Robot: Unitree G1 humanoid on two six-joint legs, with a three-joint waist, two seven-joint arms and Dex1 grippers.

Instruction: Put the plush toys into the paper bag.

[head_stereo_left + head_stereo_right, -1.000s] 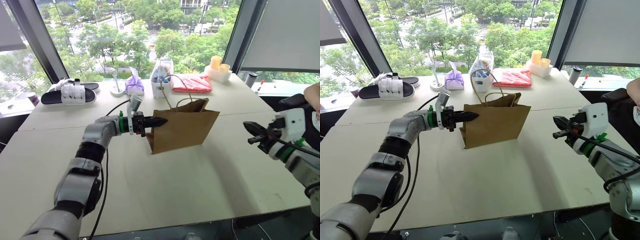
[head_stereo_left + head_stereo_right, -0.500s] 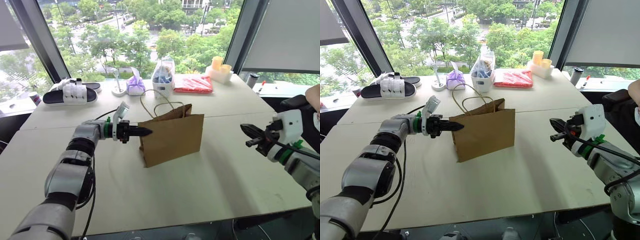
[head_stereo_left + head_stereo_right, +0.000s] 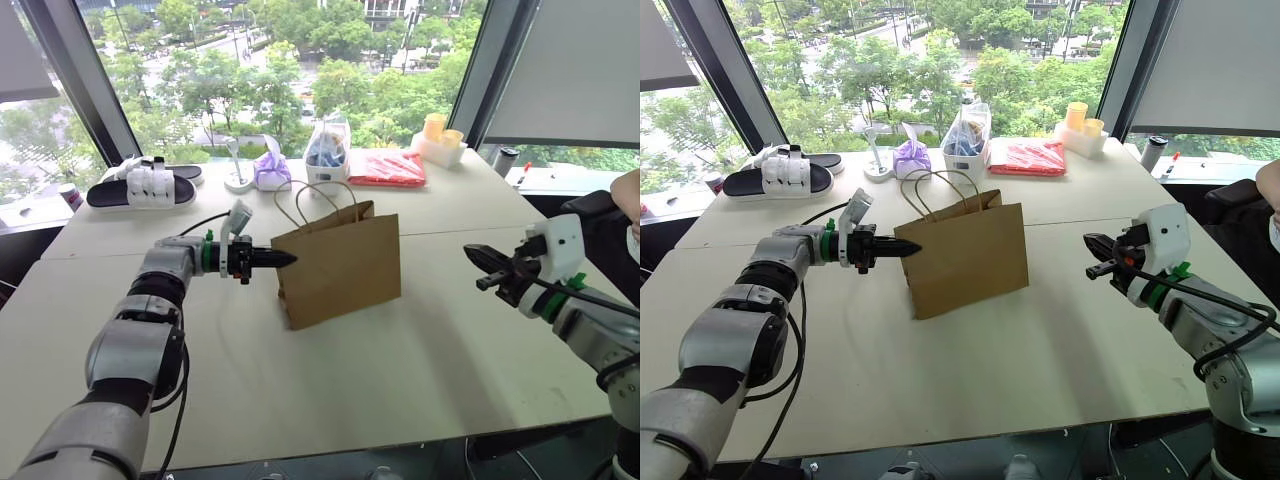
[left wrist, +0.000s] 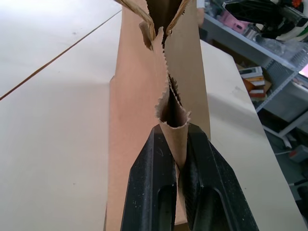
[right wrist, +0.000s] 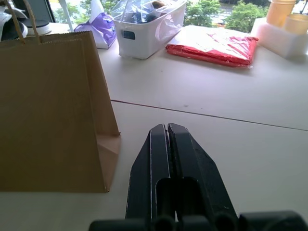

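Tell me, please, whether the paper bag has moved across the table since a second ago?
Yes. The paper bag, pinched at its edge by the left gripper, has slid toward the robot's left, judged against the red packet.

No legible text, no labels, no brands, no numbers anywhere

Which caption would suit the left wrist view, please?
Left gripper shut on the paper bag, pinching its serrated top edge above the table.

bare table (image 3: pixel 420 350) lies open between the paper bag (image 3: pixel 340 265) and the right tool (image 3: pixel 478 268).
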